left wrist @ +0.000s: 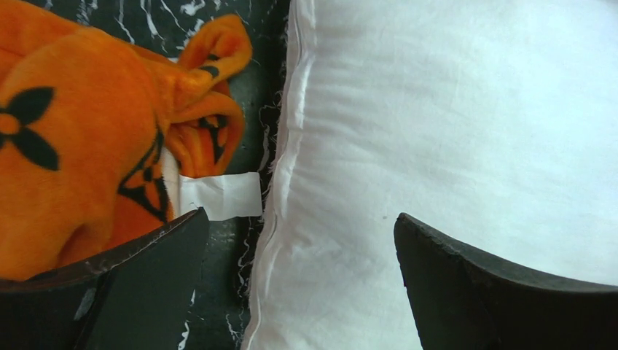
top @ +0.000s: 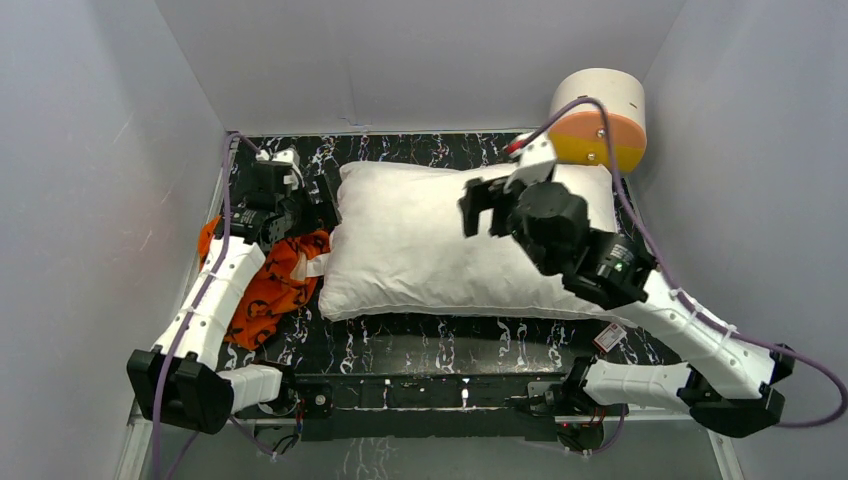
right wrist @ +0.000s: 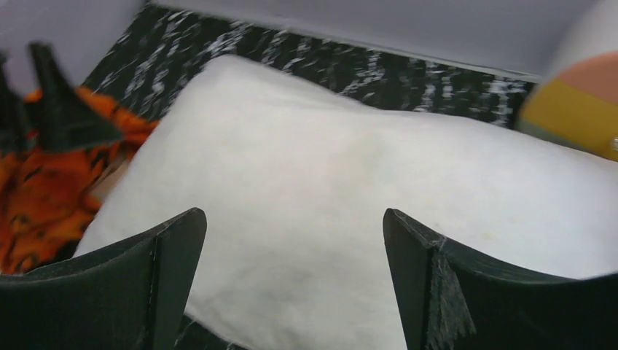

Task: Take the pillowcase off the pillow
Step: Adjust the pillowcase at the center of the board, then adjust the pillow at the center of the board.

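jaws both gape empty; drum [top: 600,120] behind pillow [top: 420,240] shows only in top and right wrist views.

Pillowcase [left wrist: 80,146], by one finger of the left hand [left wrist: 300,217]: plush orange cloth, matt. Pillow [left wrist: 452,117], by the other finger: white woven cloth, lightly wrinkled. Table [top: 400,345]: glossy black marbled surface.

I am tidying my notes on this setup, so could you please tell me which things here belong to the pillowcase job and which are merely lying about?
Belongs to the job: pillow; pillowcase, bunched beside the bare pillow's left end.
Just lying about: white-and-orange drum, far right corner.
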Available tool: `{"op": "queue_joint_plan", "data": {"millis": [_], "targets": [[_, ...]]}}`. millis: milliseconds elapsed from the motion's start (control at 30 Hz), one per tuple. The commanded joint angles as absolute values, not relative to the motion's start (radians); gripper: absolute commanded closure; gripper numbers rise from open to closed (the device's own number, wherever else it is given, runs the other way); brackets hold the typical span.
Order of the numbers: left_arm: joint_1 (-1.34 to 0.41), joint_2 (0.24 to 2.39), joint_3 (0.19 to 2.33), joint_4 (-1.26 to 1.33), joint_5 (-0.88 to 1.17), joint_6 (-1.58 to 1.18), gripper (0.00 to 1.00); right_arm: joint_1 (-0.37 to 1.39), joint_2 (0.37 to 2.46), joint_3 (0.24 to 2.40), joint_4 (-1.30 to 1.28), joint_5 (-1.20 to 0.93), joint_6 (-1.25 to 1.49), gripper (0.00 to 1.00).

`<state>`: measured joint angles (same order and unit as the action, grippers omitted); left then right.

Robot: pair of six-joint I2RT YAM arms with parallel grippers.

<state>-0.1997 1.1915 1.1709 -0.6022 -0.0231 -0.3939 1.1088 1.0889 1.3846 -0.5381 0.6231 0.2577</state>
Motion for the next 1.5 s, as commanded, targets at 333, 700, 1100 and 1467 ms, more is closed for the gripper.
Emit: {"op": "queue_joint_plan", "data": {"millis": [333,700,1100,1467], "targets": [[-0.195,1.298,0.987,-0.386,0.487,-0.479,0.02,0.172,1.187,1.257,-0.766,0.333,0.343,0.01],[-0.195,1.227,0.863,-0.401,0.504,-0.43,0.48,0.107,1.145,0.961,-0.653,-0.27,0.438,0.29],[-0.193,1.006,0.878,-0.577,0.371,-0.406,0.52,0.108,1.002,0.982,-0.748,-0.375,0.368,0.26],[-0.194,0.897,1.09,-0.682,0.057,-0.476,0.02,0.108,0.889,1.147,-0.659,-0.321,0.308,0.01]]}}
